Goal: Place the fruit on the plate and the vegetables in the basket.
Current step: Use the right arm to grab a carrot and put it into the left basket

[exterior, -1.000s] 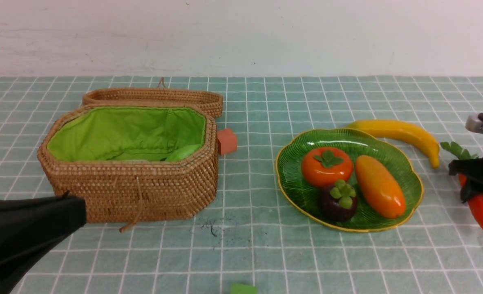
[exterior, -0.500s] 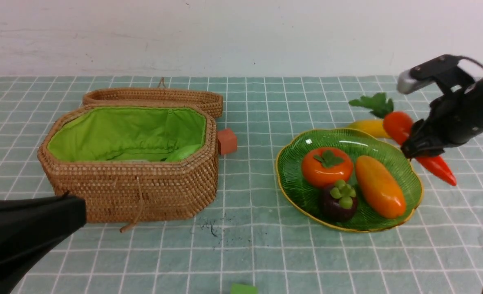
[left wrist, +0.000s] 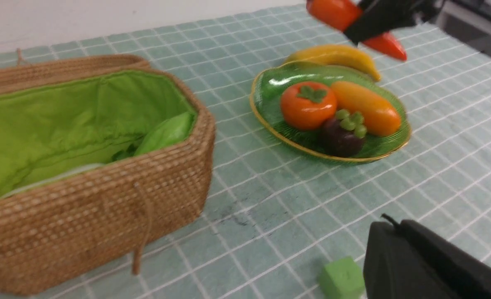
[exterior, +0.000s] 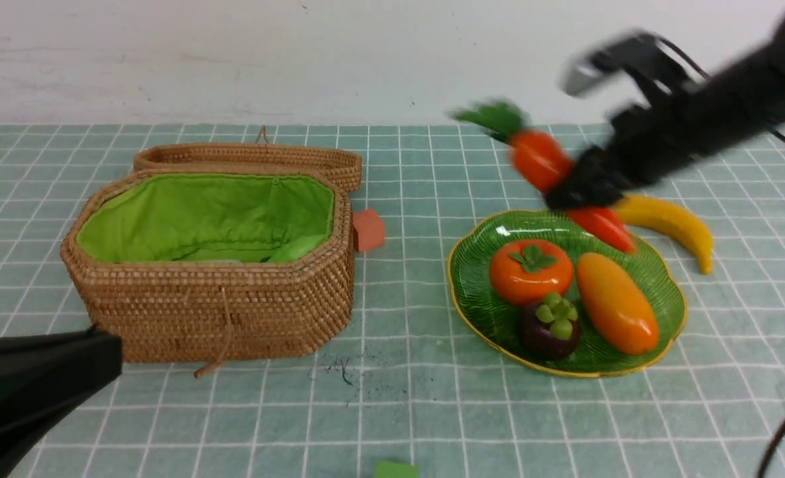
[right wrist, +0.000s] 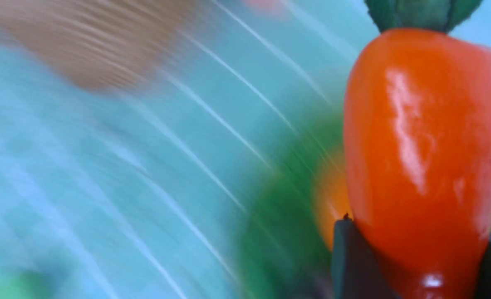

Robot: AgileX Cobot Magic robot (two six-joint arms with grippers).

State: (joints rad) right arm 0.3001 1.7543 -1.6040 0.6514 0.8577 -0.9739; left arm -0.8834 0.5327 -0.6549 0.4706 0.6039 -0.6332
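My right gripper [exterior: 582, 189] is shut on the orange carrot [exterior: 537, 159], which hangs tilted in the air over the far edge of the green plate [exterior: 479, 312], leaves toward the basket. Up close, the carrot [right wrist: 424, 145] sits between both black fingers [right wrist: 353, 257]. On the plate lie a persimmon [exterior: 530, 271], a mango [exterior: 617, 303] and a mangosteen [exterior: 552, 326]. The banana [exterior: 671, 222] lies on the cloth just behind the plate. The open wicker basket [exterior: 220, 305] stands at the left; something white [left wrist: 50, 178] and green show low inside. My left gripper [exterior: 110, 352] is shut and empty near the basket's front.
The basket's lid [exterior: 253, 159] lies open behind it. A small red block [exterior: 368, 230] sits by the basket's right side. A green block [exterior: 396, 470] lies at the near edge, beside my left gripper [left wrist: 395, 224]. A wall closes off the back.
My right arm has lifted the carrot off the cloth at the far right and swung it up and leftward, over the plate's far edge. The left arm has barely shifted.
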